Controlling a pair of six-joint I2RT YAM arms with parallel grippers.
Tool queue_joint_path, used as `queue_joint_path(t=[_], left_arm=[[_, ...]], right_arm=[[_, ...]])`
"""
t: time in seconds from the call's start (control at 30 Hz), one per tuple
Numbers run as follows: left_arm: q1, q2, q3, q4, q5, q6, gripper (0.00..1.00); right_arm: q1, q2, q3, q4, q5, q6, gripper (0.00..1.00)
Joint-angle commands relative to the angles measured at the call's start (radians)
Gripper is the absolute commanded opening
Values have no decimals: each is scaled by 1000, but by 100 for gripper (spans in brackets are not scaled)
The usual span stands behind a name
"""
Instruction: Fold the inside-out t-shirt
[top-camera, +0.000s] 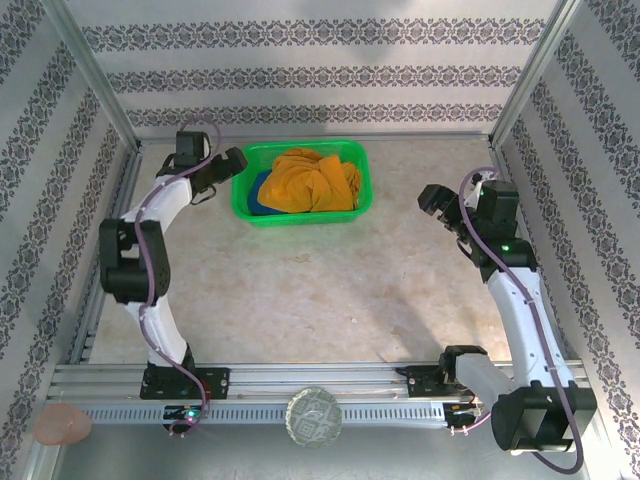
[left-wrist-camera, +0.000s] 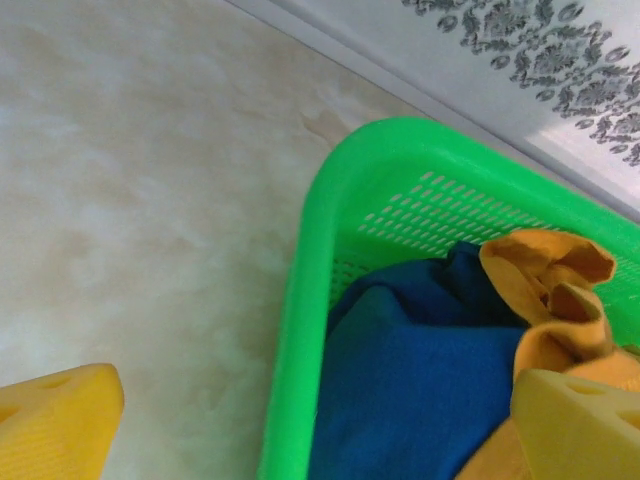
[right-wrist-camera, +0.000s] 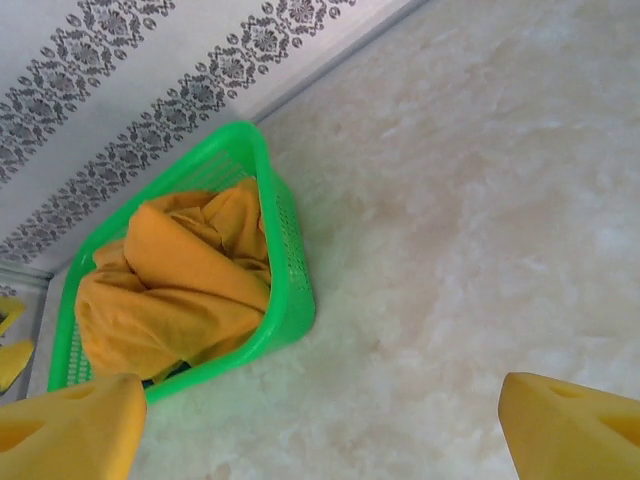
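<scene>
Bolted at the near rail, both arms reach up the table (top-camera: 330, 290) in the overhead view. The left gripper (top-camera: 228, 165) stands spread at the left end of the green basket (top-camera: 300, 218), and the right gripper (top-camera: 432, 200) is well apart to its right. The inside-out t-shirt (top-camera: 310, 182) lies crumpled in the basket, heaped on a dark blue garment (top-camera: 258, 192). From the left wrist, the yellow fingers (left-wrist-camera: 55, 425) gape wide and empty, one over the table, the other above the orange cloth. From the right wrist, the fingers (right-wrist-camera: 70, 430) likewise stand released, holding nothing, the basket well apart. Soft, light and limp, the shirt should bunch and drape. A pinch on an upper fold, clear of the blue cloth, looks the safest hold.
</scene>
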Motion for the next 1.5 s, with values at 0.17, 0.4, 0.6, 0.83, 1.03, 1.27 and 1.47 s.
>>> queue_joint_path(t=[0.17, 0.4, 0.6, 0.83, 1.03, 1.27, 1.47], left_arm=[[-192, 421, 679, -336, 176, 82, 100], [-319, 714, 1324, -583, 127, 51, 100], [-340, 361, 860, -577, -65, -49, 100], [-447, -31, 187, -236, -98, -249, 100], [-546, -5, 66, -46, -88, -319, 100], [-544, 256, 392, -126, -123, -244, 99], [-553, 573, 887, -251, -90, -213, 100]], right_arm=[[11, -93, 34, -235, 73, -47, 91], [14, -34, 26, -231, 180, -21, 91], [11, 152, 124, -208, 273, -46, 91], [7, 241, 240, -214, 170, -63, 85], [0, 202, 247, -231, 67, -45, 85], [-17, 97, 231, -292, 61, -22, 86], [-67, 42, 209, -329, 69, -2, 87]])
